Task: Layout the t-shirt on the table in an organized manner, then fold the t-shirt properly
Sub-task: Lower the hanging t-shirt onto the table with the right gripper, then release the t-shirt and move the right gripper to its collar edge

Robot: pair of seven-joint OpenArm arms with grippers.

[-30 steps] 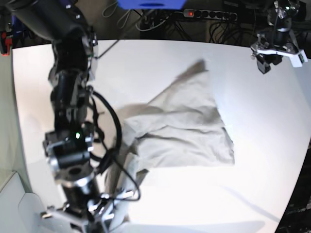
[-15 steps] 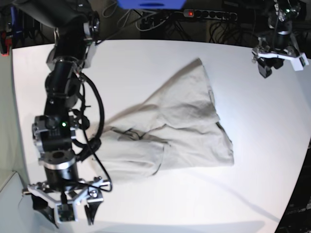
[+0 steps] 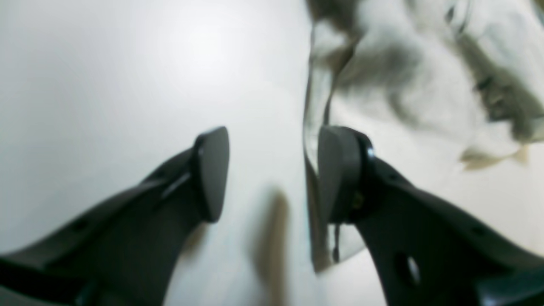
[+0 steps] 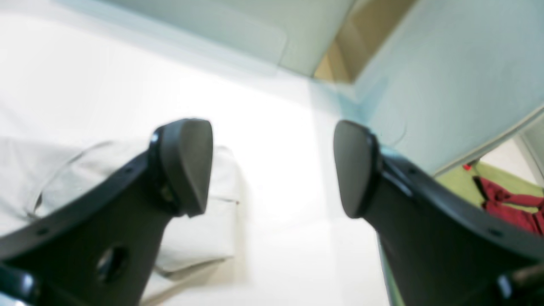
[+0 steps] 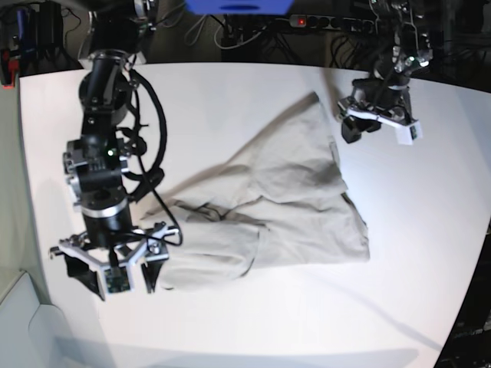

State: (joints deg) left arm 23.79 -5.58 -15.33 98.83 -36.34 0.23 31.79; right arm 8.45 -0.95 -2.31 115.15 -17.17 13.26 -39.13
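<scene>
The grey-beige t-shirt (image 5: pixel 284 192) lies wrinkled and partly folded over on the white table (image 5: pixel 230 92). My right gripper (image 5: pixel 111 277) hangs open and empty at the shirt's near-left corner. In the right wrist view this gripper (image 4: pixel 272 165) has its jaws wide apart, with the shirt's corner (image 4: pixel 212 229) below its left finger. My left gripper (image 5: pixel 360 130) is open beside the shirt's far right edge. In the left wrist view it (image 3: pixel 272 174) is open above bare table, and the shirt's edge (image 3: pixel 403 85) lies against its right finger (image 3: pixel 340 174).
A power strip (image 5: pixel 330 23), cables and a blue object (image 5: pixel 238 6) lie behind the table's far edge. A white box (image 5: pixel 23 322) sits off the near-left corner. Red cloth (image 4: pixel 510 204) lies on the floor beyond the table edge.
My right gripper has let go of the shirt's corner, opened and moved back from the front edge. My left gripper has moved from the far right corner toward the shirt's far edge.
</scene>
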